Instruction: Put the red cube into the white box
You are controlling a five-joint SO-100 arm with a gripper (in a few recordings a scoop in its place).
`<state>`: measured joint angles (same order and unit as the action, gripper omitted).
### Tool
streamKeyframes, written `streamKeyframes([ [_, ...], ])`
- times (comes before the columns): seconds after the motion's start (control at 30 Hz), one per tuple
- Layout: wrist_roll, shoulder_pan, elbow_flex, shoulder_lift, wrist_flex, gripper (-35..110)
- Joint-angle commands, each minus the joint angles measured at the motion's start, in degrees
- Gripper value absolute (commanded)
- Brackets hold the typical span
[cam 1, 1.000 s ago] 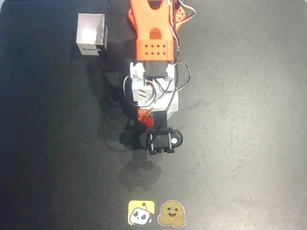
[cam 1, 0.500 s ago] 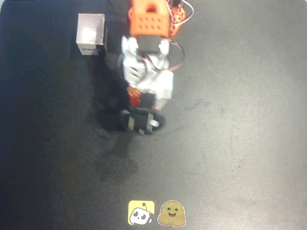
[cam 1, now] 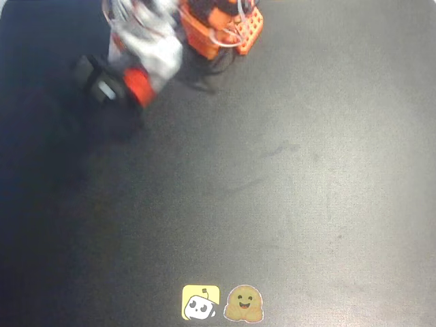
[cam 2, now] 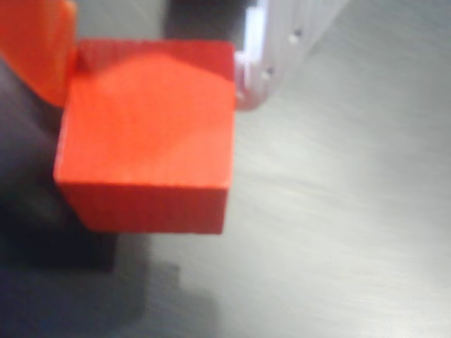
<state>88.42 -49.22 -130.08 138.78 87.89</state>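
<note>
- The claw [cam 2: 151, 84] is clamped on the red cube [cam 2: 148, 155], which sits between its fingers, lifted off the bench [cam 1: 286, 177].
- Judged done: pick-up and carry.
- Left: lowering and release into the white box; box hidden under the arm.

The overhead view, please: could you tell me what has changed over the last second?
The arm swung from the middle of the mat up to the top left, and its claw now sits where the white box was visible earlier, covering it. The wrist view shows the red cube still gripped. The two stickers at the bottom edge stayed put.
</note>
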Motion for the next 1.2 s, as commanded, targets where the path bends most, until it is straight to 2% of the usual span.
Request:
streamKeyframes([
  [0.0,-3.69,-13.54,2.9,2.37,4.39,0],
  [0.17,-7.03,-25.93,2.64,2.37,6.06,0],
  [0.33,-6.68,-29.88,2.64,2.11,6.42,0],
  [0.6,-5.19,-28.3,3.52,1.32,6.5,19],
  [0.8,3.25,-19.42,5.36,1.05,7.82,30],
  [0.93,3.96,-16.96,5.45,1.49,7.03,27],
  [1.0,-0.35,-16.96,5.1,1.93,6.15,19],
  [1.07,-5.62,-16.79,4.13,2.99,4.48,3],
  [1.13,-12.48,-14.33,3.08,4.13,0.79,0],
  [1.17,-12.83,-11.95,2.72,4.04,-0.18,0],
])
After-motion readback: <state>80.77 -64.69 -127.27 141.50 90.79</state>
